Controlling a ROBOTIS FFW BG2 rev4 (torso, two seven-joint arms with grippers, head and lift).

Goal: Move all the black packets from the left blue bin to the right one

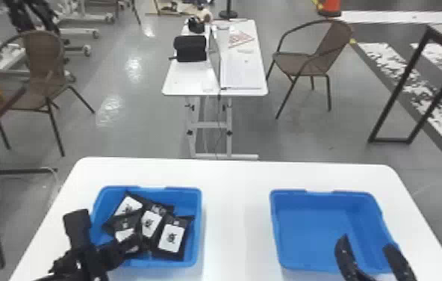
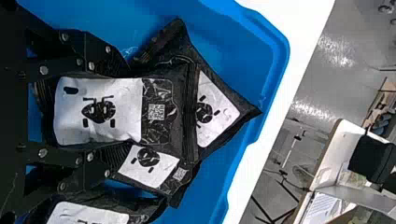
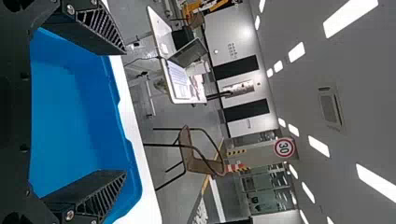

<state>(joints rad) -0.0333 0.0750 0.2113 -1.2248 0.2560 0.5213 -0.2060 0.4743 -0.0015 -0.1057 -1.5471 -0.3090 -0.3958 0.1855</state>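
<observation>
Left gripper (image 1: 121, 248) hanging over left blue bin's (image 1: 198, 239) near left corner, beside white-labelled black packet (image 2: 98, 112); cannot tell whether it is gripping. Right gripper (image 1: 364, 241) hovering by right blue bin's (image 1: 274, 224) near right corner, jaws spreading wide. Other black packets (image 1: 171, 239) lying overlapped in left bin, reaching toward far left corner. Both bins resting apart on white table (image 1: 237, 209). Brown chair (image 1: 302, 63) standing beyond.
</observation>
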